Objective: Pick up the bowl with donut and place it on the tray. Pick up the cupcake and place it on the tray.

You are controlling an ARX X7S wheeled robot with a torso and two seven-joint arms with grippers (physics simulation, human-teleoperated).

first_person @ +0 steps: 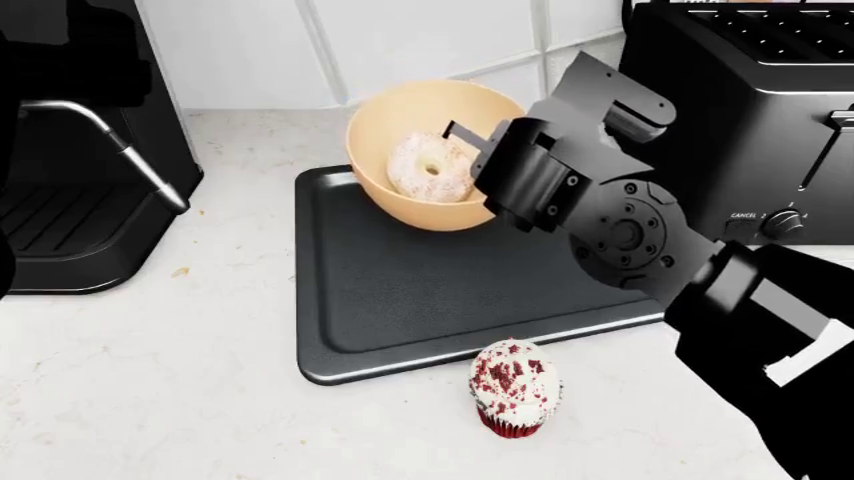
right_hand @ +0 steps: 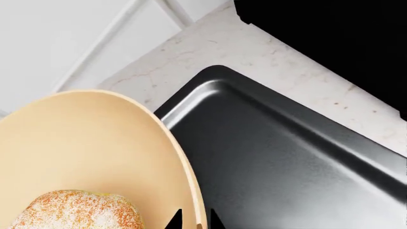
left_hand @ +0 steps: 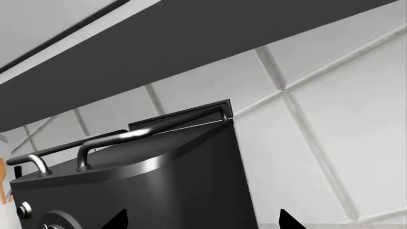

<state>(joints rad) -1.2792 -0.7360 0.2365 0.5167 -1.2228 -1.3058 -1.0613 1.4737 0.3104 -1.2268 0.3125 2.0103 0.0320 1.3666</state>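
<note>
glossy black right arm (first_person: pixel 627 235), round screw-studded wrist joint, dark claw (first_person: pixel 470 152).

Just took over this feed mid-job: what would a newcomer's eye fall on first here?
The tan bowl with the donut, tilted over the tray's far left corner, the right gripper shut on its rim. Next, the red-wrapped cupcake standing on the counter just off the tray's near edge. A black toaster sits far right.
</note>
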